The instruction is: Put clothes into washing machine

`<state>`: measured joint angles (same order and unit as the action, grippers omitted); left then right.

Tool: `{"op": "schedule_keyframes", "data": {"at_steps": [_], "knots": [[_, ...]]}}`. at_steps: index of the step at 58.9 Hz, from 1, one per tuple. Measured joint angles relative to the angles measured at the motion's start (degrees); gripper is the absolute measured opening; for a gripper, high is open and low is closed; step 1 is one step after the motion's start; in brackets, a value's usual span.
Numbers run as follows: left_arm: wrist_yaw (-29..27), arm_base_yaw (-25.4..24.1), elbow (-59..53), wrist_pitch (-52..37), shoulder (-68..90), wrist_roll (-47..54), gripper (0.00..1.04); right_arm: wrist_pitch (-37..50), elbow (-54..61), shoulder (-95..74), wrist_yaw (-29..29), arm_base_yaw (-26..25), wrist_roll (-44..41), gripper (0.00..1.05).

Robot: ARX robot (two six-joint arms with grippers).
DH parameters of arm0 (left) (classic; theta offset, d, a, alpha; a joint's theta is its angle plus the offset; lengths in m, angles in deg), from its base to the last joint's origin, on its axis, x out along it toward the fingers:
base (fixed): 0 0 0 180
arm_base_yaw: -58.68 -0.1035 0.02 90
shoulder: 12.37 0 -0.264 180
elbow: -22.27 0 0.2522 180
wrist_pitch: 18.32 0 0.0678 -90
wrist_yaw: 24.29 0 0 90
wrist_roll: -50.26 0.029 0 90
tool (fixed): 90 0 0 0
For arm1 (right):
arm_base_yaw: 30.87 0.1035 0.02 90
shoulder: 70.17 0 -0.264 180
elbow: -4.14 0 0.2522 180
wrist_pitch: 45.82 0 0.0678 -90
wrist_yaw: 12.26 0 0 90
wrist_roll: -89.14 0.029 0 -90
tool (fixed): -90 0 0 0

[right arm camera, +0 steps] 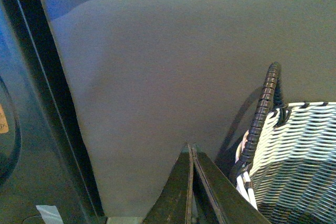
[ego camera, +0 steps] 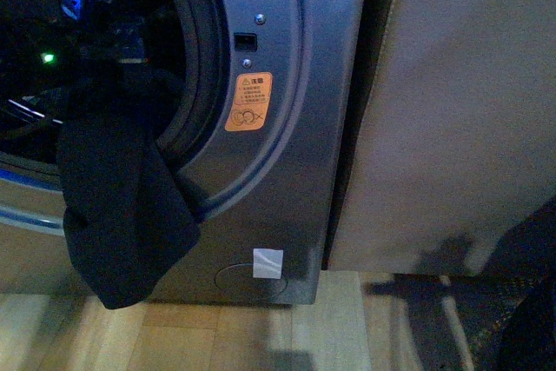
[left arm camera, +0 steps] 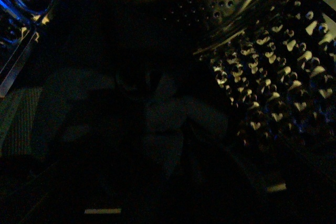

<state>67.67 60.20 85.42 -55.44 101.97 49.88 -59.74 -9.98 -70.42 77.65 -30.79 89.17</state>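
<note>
While draped over the black rubber seal (ego camera: 195, 84) of the washing machine (ego camera: 287, 128) in the front view, with its upper part gathered just inside the round port and its long lower end dangling outside down the silver front toward the wooden floor (ego camera: 261, 336), looks only partly loaded, the dark navy clothes (ego camera: 122, 206). Judged about halfway: top end in, hanging end yet to be lifted or pushed over the lip. Orange warning sticker (ego camera: 248, 102) just beside the port, plain grey panel (ego camera: 452, 110) off to the right. Left pincer hard to make out in the dark port above the cloth, so cannot tell its opening or grip. In the left wrist view, mostly dark: perforated steel drum (left arm camera: 273, 87) glinting, faint folds of cloth (left arm camera: 157, 124) lying low inside; no pincer discernible. In the right wrist view, right pincer (right arm camera: 190, 182) with fingers pressed together, nothing between them, hovering by the grey panel (right arm camera: 173, 77) and beside a white woven basket (right arm camera: 294, 161), well apart from the garment.
</note>
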Motion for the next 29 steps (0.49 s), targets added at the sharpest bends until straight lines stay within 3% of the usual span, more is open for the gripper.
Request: {"op": "schedule_keyframes", "data": {"at_steps": [22,26,29], "knots": [[3.2,1.2,-23.5,-2.8,-23.7,-0.9,0.98,0.0,0.0,0.0,0.0,0.0,0.0,0.02],[-3.5,3.1,-28.9,-9.8,-28.2,-0.4,0.88,0.0,0.0,0.0,0.0,0.0,0.0,0.02],[-5.5,3.6,-32.3,-13.4,-30.9,-0.3,0.81,0.0,0.0,0.0,0.0,0.0,0.0,0.02]]}}
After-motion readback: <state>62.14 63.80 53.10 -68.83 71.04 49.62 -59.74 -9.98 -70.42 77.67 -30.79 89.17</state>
